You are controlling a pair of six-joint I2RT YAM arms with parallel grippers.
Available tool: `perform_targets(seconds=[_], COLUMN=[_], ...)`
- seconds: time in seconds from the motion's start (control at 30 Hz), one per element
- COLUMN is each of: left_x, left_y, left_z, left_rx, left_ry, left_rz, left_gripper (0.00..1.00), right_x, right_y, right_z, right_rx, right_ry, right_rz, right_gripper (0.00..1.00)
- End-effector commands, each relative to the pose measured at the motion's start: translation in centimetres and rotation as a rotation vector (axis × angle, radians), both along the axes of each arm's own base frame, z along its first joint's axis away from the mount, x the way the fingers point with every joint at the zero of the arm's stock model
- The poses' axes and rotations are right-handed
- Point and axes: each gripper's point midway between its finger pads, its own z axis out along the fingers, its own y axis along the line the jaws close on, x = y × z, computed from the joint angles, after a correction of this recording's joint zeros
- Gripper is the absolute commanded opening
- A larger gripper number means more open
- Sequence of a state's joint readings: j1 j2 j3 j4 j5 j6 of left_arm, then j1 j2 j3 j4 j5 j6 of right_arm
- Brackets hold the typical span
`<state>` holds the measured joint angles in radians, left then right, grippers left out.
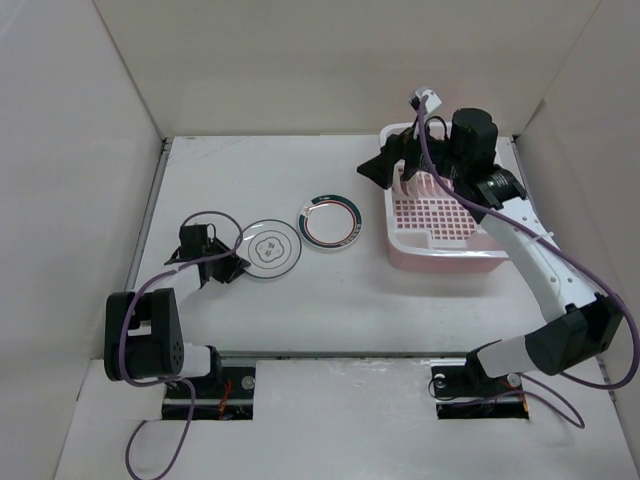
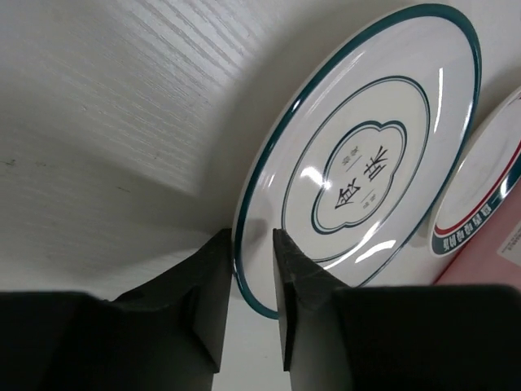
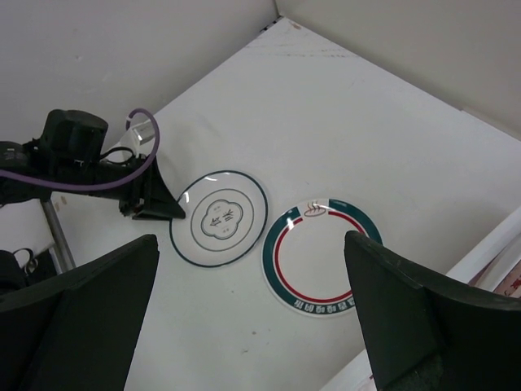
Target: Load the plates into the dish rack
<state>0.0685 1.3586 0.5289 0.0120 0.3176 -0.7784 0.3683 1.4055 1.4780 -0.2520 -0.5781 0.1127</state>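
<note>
A dark-rimmed plate with a flower outline (image 1: 272,250) lies on the white table left of centre. My left gripper (image 1: 226,262) is at its left edge. In the left wrist view the gripper (image 2: 251,236) is still closing on the rim of this plate (image 2: 366,163), one finger on each side. A plate with a teal and red ring (image 1: 329,220) lies flat to its right. The pink dish rack (image 1: 440,250) stands at the right. My right gripper (image 1: 392,160) hangs open and empty above the rack's far left corner. No orange sunburst plates show.
White walls close in the table on the left, back and right. The right wrist view shows both plates (image 3: 218,217) (image 3: 323,257), the left gripper (image 3: 159,204) and the rack's white rim (image 3: 488,252). Purple cables loop from both arms.
</note>
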Motion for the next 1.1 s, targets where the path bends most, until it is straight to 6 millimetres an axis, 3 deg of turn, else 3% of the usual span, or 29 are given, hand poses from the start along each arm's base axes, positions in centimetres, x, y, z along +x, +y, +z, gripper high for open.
perform_targets(seconds=[0.0, 0.17, 0.3, 0.4, 0.5, 0.57, 0.63, 0.67, 0.73, 0.87, 0.9, 0.93, 1.0, 1.03, 1.07], left_x=[-0.7, -1.1, -1.5, -0.9, 0.9, 2.2, 2.9, 4.0, 4.7, 6.1, 6.4, 7.2, 7.5, 8.1, 8.3], left_y=[0.2, 1.0, 1.3, 1.7, 2.8, 3.3, 3.6, 3.6, 3.7, 3.5, 3.4, 3.3, 2.5, 1.8, 1.8], left_z=[-1.0, -1.3, -1.5, -0.3, 3.6, 7.5, 9.9, 12.5, 14.8, 18.5, 18.5, 20.3, 20.5, 22.4, 23.0], left_rx=[0.007, 0.039, 0.057, 0.077, 0.126, 0.154, 0.169, 0.170, 0.177, 0.179, 0.178, 0.172, 0.136, 0.102, 0.094], left_ry=[0.021, 0.050, 0.065, 0.054, -0.059, -0.158, -0.210, -0.272, -0.323, -0.370, -0.356, -0.381, -0.339, -0.362, -0.357], left_rz=[0.013, 0.048, 0.060, 0.074, 0.102, 0.118, 0.120, 0.124, 0.122, 0.097, 0.083, 0.077, 0.040, 0.038, 0.045], left_gripper=[0.23, 0.01, 0.00, 0.00, 0.00, 0.00, 0.00, 0.00, 0.00, 0.00, 0.00, 0.00, 0.00, 0.00, 0.00], right_x=[-1.0, -1.3, -1.3, -0.9, 0.2, 1.0, 1.7, 2.1, 2.2, 0.6, 0.5, 0.2, -1.4, -1.6, -1.8], right_y=[0.5, 0.7, 1.1, 1.5, 2.3, 3.0, 3.5, 3.9, 4.6, 7.8, 8.4, 9.2, 11.1, 11.8, 12.3], right_z=[2.6, 3.3, 3.4, 3.2, 1.5, 0.2, -0.7, -1.2, -2.1, -4.2, -5.4, -6.9, -7.9, -8.4, -8.3], right_rx=[0.021, 0.024, 0.024, 0.017, -0.083, -0.183, -0.245, -0.267, -0.303, -0.421, -0.444, -0.478, -0.526, -0.550, -0.554], right_ry=[-0.052, -0.060, -0.062, -0.052, -0.054, -0.073, -0.086, -0.091, -0.098, -0.162, -0.163, -0.184, -0.238, -0.290, -0.316], right_rz=[0.036, 0.045, 0.046, 0.040, 0.021, -0.045, -0.115, -0.127, -0.130, -0.028, -0.021, 0.013, 0.042, 0.051, 0.042], right_gripper=[1.00, 1.00, 1.00, 1.00, 1.00, 1.00, 1.00, 1.00, 1.00, 1.00, 1.00, 1.00, 1.00, 0.99, 0.96])
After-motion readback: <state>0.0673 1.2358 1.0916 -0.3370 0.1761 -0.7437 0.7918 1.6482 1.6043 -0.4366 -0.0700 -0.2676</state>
